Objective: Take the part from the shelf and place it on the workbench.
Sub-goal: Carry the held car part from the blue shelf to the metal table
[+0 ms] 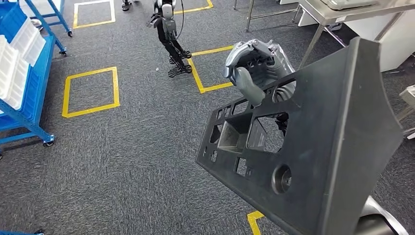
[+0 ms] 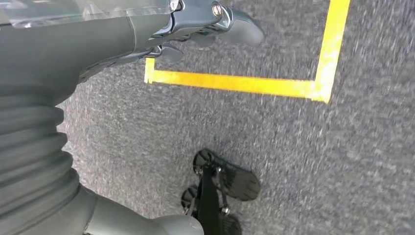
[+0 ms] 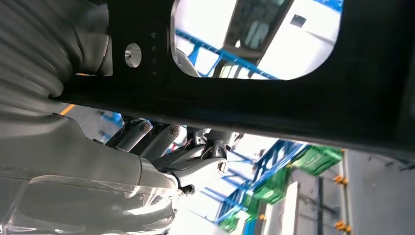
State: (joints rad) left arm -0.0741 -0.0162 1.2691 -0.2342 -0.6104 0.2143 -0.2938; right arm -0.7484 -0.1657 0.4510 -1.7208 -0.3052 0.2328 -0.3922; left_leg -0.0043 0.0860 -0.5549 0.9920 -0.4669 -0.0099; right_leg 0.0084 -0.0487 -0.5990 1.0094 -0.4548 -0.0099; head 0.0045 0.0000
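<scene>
The part (image 1: 313,147) is a large black plastic panel with several cut-outs, held tilted in the air at the right of the head view. My right hand (image 1: 257,68) grips its upper edge, thumb on the near face and fingers curled over the back. In the right wrist view the panel (image 3: 274,98) lies across the fingers (image 3: 195,161), which wrap its rim. My left hand (image 2: 195,24) hangs over grey carpet with nothing in it. A blue shelf (image 1: 24,73) with white trays stands at the far left.
A steel table (image 1: 342,12) stands at the back right beside a white cabinet (image 1: 391,44). Yellow tape squares (image 1: 90,93) mark the grey carpet. Another robot's legs (image 1: 171,44) stand at the back centre. A second blue cart (image 1: 49,14) is at the back left.
</scene>
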